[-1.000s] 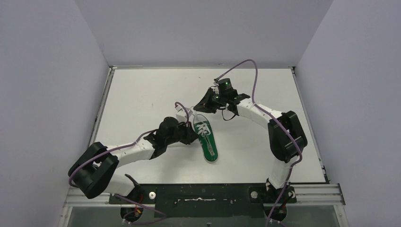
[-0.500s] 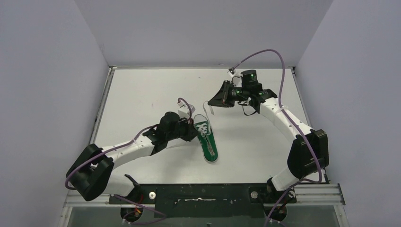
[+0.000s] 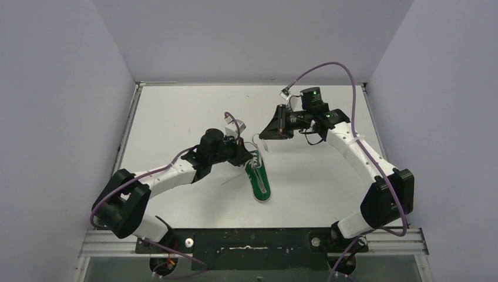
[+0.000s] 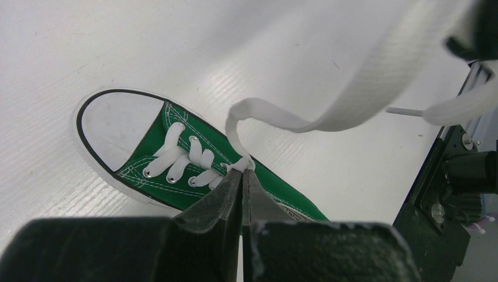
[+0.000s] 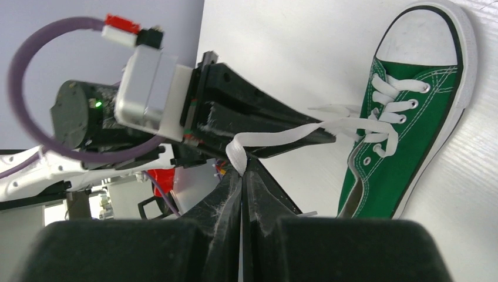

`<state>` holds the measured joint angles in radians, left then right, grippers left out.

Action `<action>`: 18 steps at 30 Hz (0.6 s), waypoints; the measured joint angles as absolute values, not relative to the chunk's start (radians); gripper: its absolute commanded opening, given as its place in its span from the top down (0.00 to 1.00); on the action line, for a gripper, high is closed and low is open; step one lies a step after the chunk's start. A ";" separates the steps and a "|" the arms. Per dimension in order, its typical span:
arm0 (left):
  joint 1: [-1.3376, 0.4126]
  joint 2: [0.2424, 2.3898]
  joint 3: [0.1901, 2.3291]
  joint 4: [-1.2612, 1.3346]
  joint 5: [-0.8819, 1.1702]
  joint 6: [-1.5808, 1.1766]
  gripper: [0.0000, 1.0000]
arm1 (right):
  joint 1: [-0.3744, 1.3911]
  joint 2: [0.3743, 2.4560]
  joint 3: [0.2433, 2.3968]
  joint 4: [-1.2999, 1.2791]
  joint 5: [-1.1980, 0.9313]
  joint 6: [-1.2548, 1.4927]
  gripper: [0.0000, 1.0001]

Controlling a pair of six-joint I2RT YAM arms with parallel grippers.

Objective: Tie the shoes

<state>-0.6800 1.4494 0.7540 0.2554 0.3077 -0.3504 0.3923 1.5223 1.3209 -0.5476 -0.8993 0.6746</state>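
The green sneaker [image 3: 259, 180] lies on the white table, toe toward the back; it also shows in the left wrist view [image 4: 154, 134] and the right wrist view [image 5: 411, 147]. My left gripper [image 3: 245, 156] is shut on a white lace [image 4: 329, 117] right at the top eyelets [image 4: 242, 171]. My right gripper [image 3: 262, 137] is just behind the toe, shut on a white lace [image 5: 282, 136] and holding it off the table [image 5: 241, 169]. The lace runs from its jaws down to the eyelets. A loose lace end [image 3: 229, 181] lies left of the shoe.
The left arm's wrist [image 5: 147, 88] is close in front of the right gripper. Purple cables [image 3: 329, 66] loop above both arms. Grey walls close the table [image 3: 176, 117] at the left, back and right. A black base rail [image 3: 252, 241] runs along the near edge.
The right arm has swung out to the right and its gripper has moved a little away from the toe with the lace. The left gripper has moved up to the shoe's eyelets.
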 measured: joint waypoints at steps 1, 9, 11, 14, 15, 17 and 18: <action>-0.670 1.456 0.744 0.280 0.320 -0.360 1.00 | 0.392 1.512 1.321 -0.548 -0.899 0.686 1.00; -0.638 1.525 0.685 0.436 0.379 -0.436 1.00 | 0.392 1.438 1.321 -0.493 -0.931 0.836 1.00; -0.638 1.539 0.677 0.481 0.395 -0.455 1.00 | 0.392 1.433 1.321 -0.463 -0.936 0.871 1.00; -0.638 1.559 0.676 0.530 0.420 -0.475 1.00 | 0.392 1.433 1.321 -0.432 -0.941 0.904 1.00; -0.638 1.563 0.676 0.541 0.427 -0.483 1.00 | 0.392 1.433 1.321 -0.424 -0.941 0.912 1.00; -0.638 1.570 0.676 0.560 0.437 -0.491 1.00 | 0.392 1.433 1.321 -0.412 -0.941 0.923 1.00; -0.638 1.572 0.676 0.568 0.443 -0.493 1.00 | 0.391 1.434 1.321 -0.409 -0.941 0.927 1.00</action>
<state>-0.6384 1.5723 0.6762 0.5682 0.4431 -0.4934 0.3912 1.4338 1.3212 -0.4091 -0.9413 0.9268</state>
